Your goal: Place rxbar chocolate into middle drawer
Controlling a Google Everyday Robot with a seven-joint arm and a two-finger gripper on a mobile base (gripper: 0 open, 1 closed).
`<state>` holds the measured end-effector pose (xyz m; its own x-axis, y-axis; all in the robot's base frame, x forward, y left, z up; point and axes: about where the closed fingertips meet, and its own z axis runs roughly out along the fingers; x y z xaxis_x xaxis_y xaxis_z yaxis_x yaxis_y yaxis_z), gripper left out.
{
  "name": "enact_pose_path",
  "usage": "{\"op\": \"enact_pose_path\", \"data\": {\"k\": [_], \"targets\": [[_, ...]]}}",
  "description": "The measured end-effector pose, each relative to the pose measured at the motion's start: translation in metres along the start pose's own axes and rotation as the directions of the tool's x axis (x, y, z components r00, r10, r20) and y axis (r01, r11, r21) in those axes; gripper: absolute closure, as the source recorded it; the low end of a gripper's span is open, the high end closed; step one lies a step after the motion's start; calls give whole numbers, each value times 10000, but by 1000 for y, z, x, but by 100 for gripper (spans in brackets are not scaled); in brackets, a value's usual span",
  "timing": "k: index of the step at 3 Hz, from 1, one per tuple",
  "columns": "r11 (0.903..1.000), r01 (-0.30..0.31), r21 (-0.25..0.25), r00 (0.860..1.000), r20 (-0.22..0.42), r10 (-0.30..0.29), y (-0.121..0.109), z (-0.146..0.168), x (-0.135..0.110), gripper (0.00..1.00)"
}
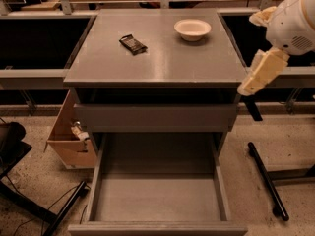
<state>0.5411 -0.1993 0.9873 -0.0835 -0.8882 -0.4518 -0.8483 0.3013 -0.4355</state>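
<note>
The rxbar chocolate (pixel 133 44), a small flat dark bar, lies on the grey cabinet top (pixel 162 63), left of centre. The middle drawer (pixel 157 198) is pulled out low at the front, and its grey floor is bare. My arm's cream and white links (pixel 263 70) hang at the cabinet's right edge. The cream gripper tip (pixel 252 108) is below them beside the cabinet's right side, well right of the bar and above the drawer. It holds nothing that I can see.
A round cream-white bowl (pixel 192 29) stands at the back right of the top. A shut grey drawer front (pixel 155 117) sits above the open drawer. A cardboard box (pixel 69 141) is on the floor to the left, and a black bar (pixel 268 181) lies to the right.
</note>
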Motion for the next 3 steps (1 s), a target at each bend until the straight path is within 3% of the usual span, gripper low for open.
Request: {"op": "enact_pose_path", "data": {"k": [1,2,3], "targets": [[9950,-853,524,9659,2494,697,-44,41,-35,0],[9879,-1305,834,9461,3082,989,-60,50,-44,0],[9880,-1287,852,9468,3069,969,-60,50,-44,0]]}}
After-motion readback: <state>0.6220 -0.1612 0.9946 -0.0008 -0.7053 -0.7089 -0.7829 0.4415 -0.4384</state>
